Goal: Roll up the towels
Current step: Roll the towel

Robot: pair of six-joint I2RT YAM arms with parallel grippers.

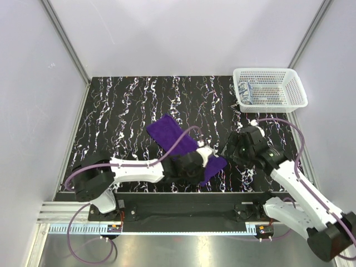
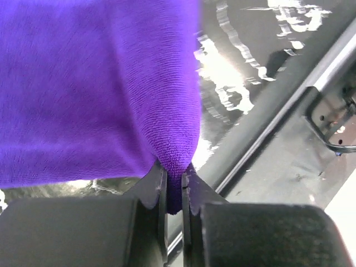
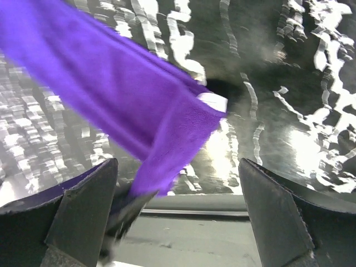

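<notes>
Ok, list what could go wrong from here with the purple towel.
1. The left gripper pinches only a small corner of the purple towel, so the cloth could slip out when pulled.
2. The right gripper is open and holds nothing, so the rest of the towel may drag or bunch and the roll may come out skewed.

The black marbled table [image 1: 122,111] bears a purple towel [image 1: 167,132] and a white mesh basket [image 1: 267,104].
</notes>
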